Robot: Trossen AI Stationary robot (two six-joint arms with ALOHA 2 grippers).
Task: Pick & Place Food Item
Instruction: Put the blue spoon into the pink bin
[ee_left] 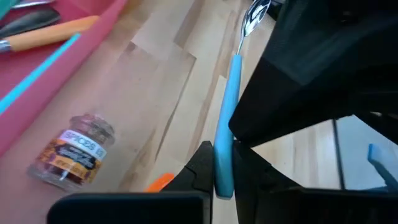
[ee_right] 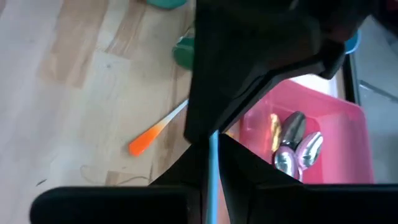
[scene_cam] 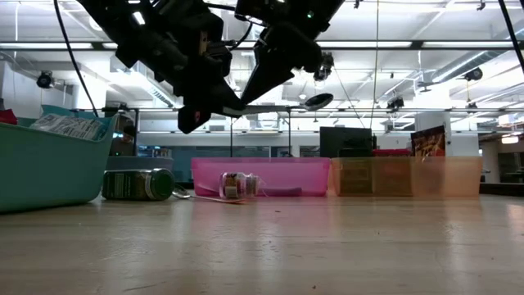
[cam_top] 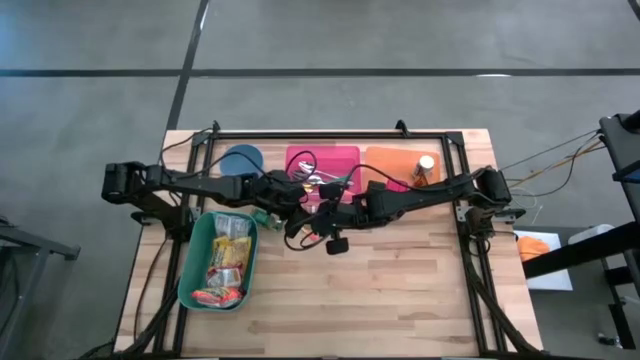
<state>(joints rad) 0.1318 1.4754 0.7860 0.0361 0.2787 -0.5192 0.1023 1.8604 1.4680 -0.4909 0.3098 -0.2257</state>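
A spoon with a light-blue handle [ee_left: 227, 106] and a metal bowl [scene_cam: 318, 101] hangs above the table's middle. My left gripper [cam_top: 300, 203] and my right gripper [cam_top: 328, 212] meet there, both shut on it. On the table below lie a spice jar [ee_left: 78, 149] and a green jar [scene_cam: 137, 184], each on its side. An orange-tipped utensil [ee_right: 154, 134] lies flat on the table. Food packets [cam_top: 228, 262] lie in the teal bin [cam_top: 190, 268] at the near left. My left gripper pinches the free end of the spoon's blue handle [ee_left: 224, 177] between its two fingers, slanting down. The handle runs on away from the fingers, and the spoon is clear of the table. My right gripper pinches the blue handle [ee_right: 212, 163] between its two fingers, slanting down from the table's right. The left gripper hides the handle just past the fingertips. The spoon is clear of the table.
Along the far edge stand a blue bowl [cam_top: 242, 158], a pink tray [cam_top: 340, 158] holding spoons [ee_right: 292, 146], and an orange tray [cam_top: 392, 160] with a small jar [cam_top: 427, 165]. The near half of the wooden table [cam_top: 400, 290] is bare except for the teal bin at the left.
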